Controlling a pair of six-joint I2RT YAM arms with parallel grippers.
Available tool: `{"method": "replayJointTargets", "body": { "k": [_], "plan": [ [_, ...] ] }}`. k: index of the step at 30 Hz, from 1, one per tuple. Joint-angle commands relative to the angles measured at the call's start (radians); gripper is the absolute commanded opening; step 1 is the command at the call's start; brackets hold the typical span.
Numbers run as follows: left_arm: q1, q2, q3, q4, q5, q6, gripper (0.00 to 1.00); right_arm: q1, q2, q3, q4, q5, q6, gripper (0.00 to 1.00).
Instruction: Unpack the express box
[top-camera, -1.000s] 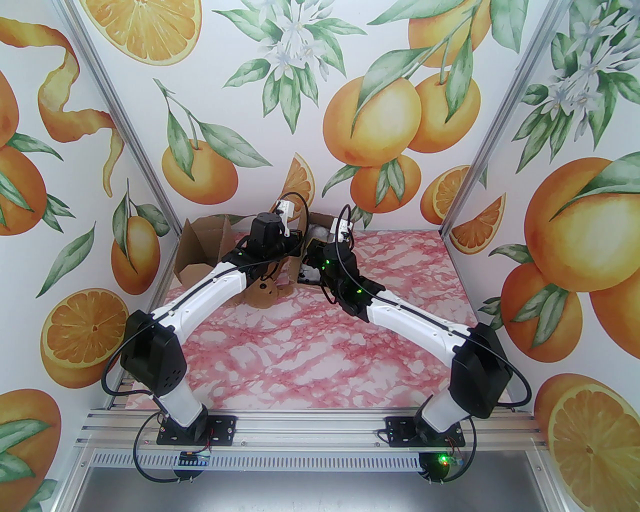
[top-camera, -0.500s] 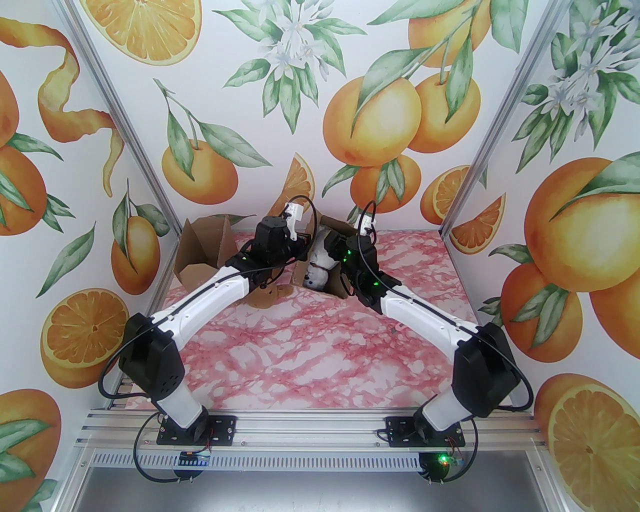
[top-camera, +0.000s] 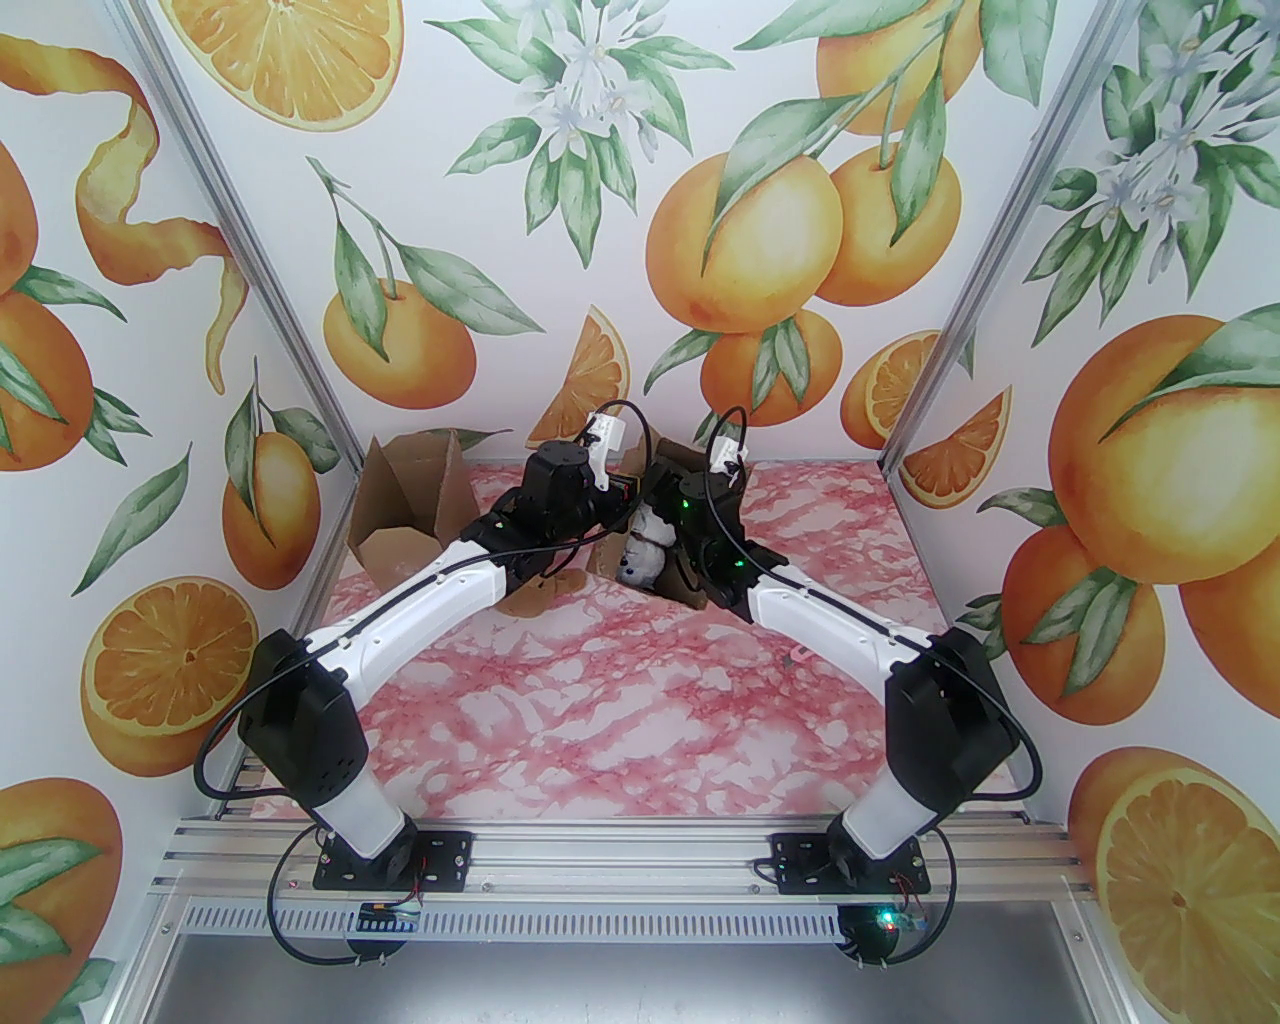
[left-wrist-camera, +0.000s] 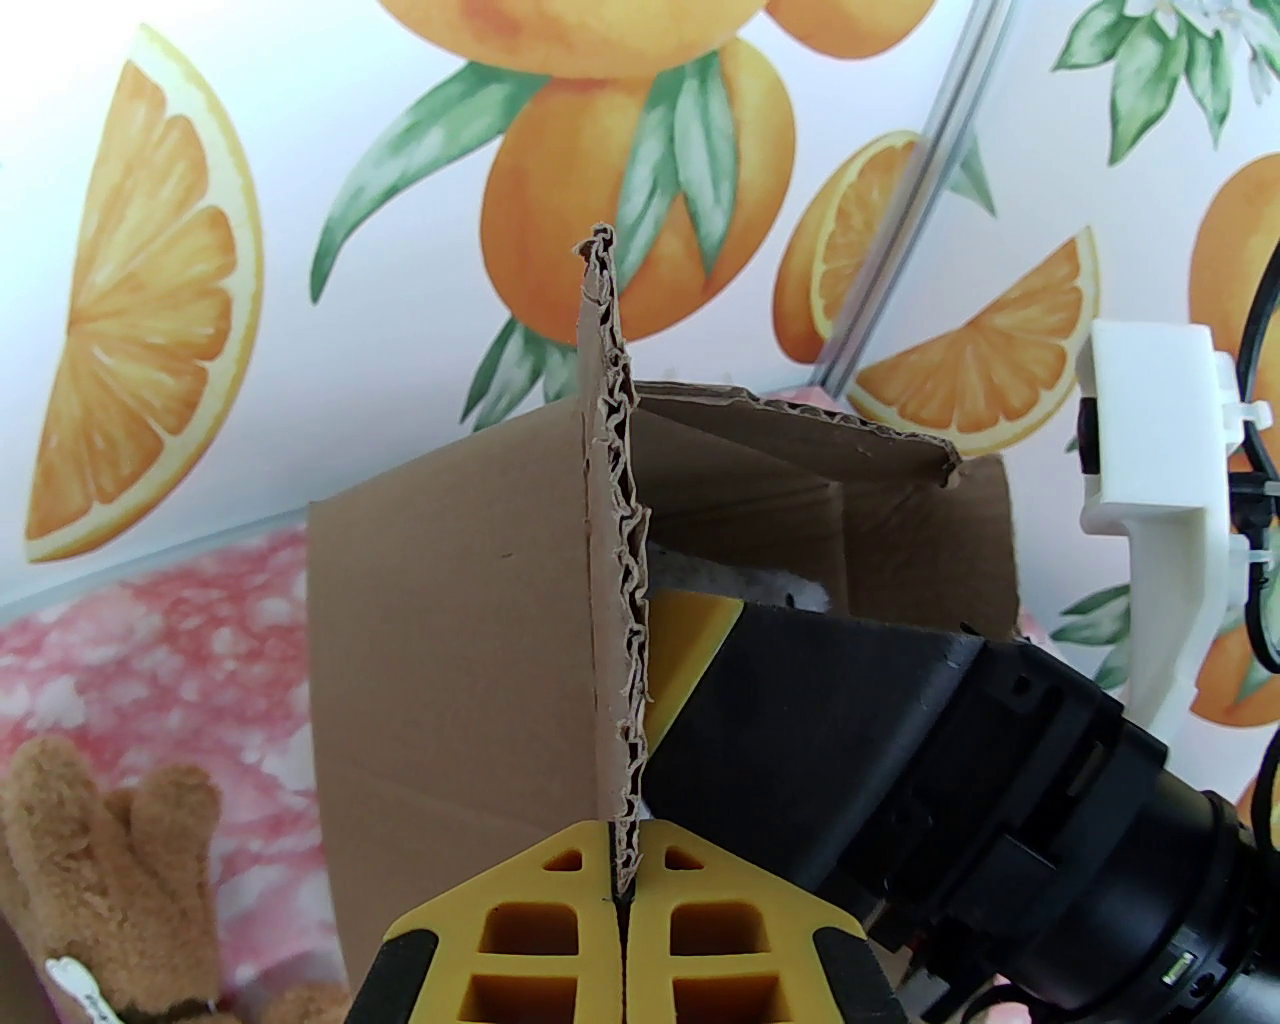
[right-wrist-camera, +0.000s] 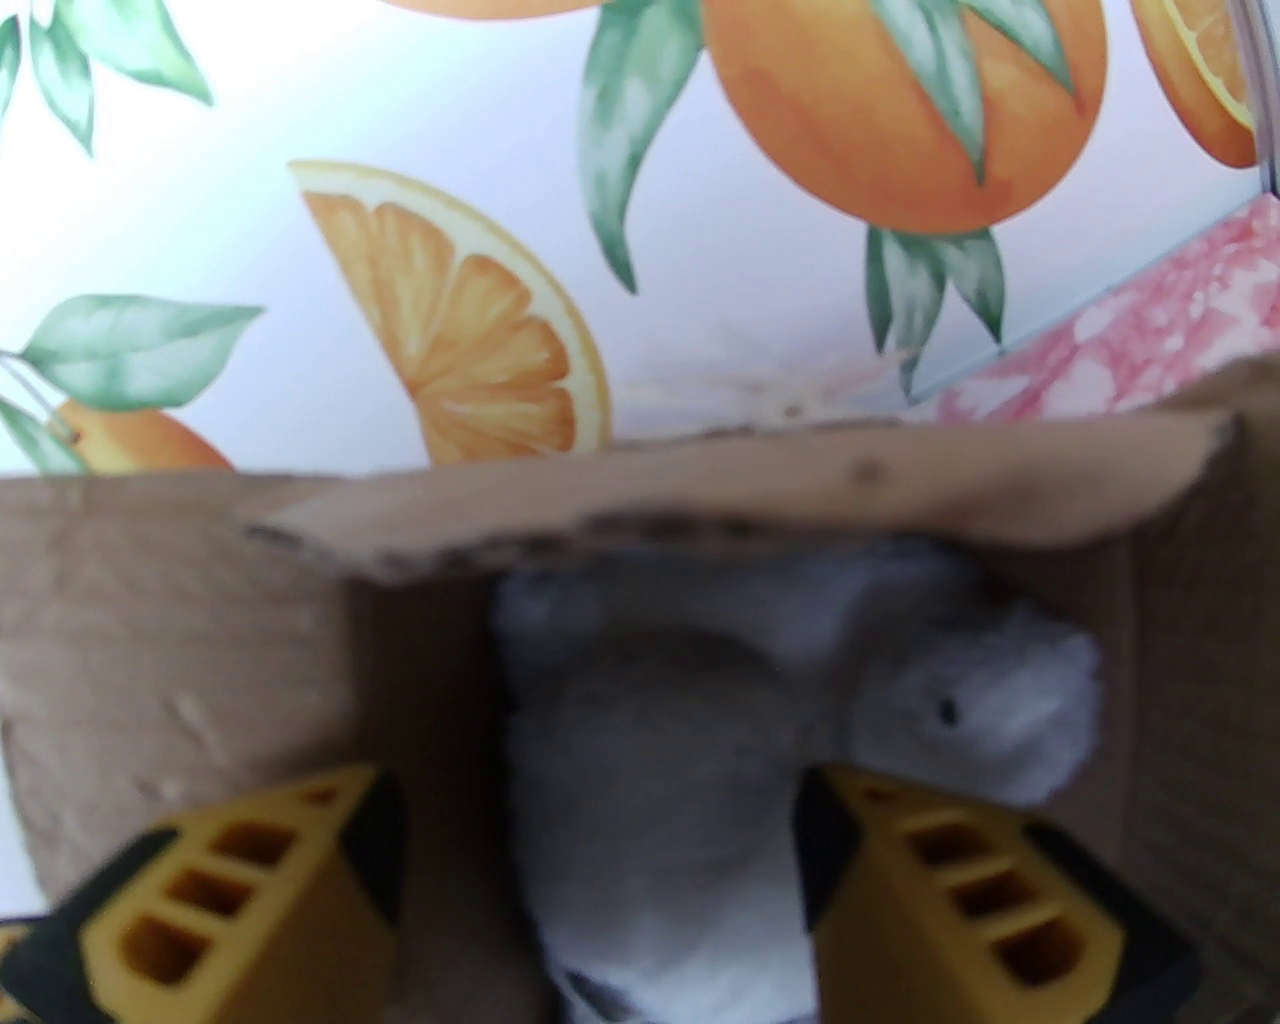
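The express box (top-camera: 688, 592) stands open at the back middle of the table, and in the left wrist view its brown wall (left-wrist-camera: 450, 600) fills the centre. My left gripper (left-wrist-camera: 617, 890) is shut on the edge of an upright flap (left-wrist-camera: 610, 500). A white and grey plush toy (right-wrist-camera: 680, 760) lies inside the box, also seen from above (top-camera: 640, 558). My right gripper (right-wrist-camera: 600, 890) reaches into the box, open, with one yellow finger (right-wrist-camera: 250, 900) on each side of the plush. That finger also shows inside the box in the left wrist view (left-wrist-camera: 690, 640).
A brown teddy bear (top-camera: 530, 597) lies on the pink marble table beside the box, under my left arm, seen also low left (left-wrist-camera: 100, 870). A second opened cardboard box (top-camera: 400, 500) stands at the back left corner. The printed back wall is close behind.
My right gripper has opened and pushed into the box over the plush. The left gripper has moved right with the flap, and the box has shifted right.
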Motion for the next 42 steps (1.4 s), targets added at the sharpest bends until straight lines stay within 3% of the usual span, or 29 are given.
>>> {"method": "replayJointTargets", "body": {
  "k": [1,6,12,18,26,31,35,36,37,38,42],
  "plan": [
    [-0.010,-0.061,0.003,0.106,-0.004,0.014,0.00,-0.002,-0.046,-0.074,0.048,0.060,0.047,0.68],
    [-0.009,-0.057,0.005,0.112,0.002,0.011,0.00,-0.002,-0.068,-0.124,0.093,0.055,0.075,0.67],
    [-0.019,-0.025,0.030,0.111,0.069,0.009,0.00,-0.008,-0.010,-0.088,0.139,-0.013,0.062,0.77],
    [-0.028,-0.035,0.018,0.110,0.094,0.048,0.00,-0.012,0.045,-0.016,0.011,0.082,0.051,0.75],
    [-0.026,0.004,0.060,0.098,0.111,0.071,0.00,-0.013,0.069,-0.018,0.065,0.099,0.018,0.52],
    [-0.025,0.017,0.073,0.101,0.095,0.068,0.00,-0.014,0.083,0.011,0.077,0.014,-0.003,0.28],
    [-0.024,0.020,0.078,0.088,0.071,0.064,0.00,-0.014,0.080,0.009,0.078,0.008,-0.004,0.25],
    [-0.023,0.020,0.080,0.082,0.062,0.062,0.00,-0.013,0.072,0.006,0.084,-0.001,-0.007,0.19],
    [-0.021,0.024,0.081,0.065,0.020,0.046,0.00,-0.005,0.044,-0.019,0.110,-0.015,-0.018,0.04],
    [-0.020,0.027,0.084,0.056,0.001,0.039,0.00,0.002,0.026,-0.035,0.126,-0.033,-0.024,0.00],
    [-0.017,0.040,0.093,0.035,-0.054,0.018,0.00,0.016,-0.007,-0.057,0.146,-0.085,-0.030,0.00]
  ]
}}
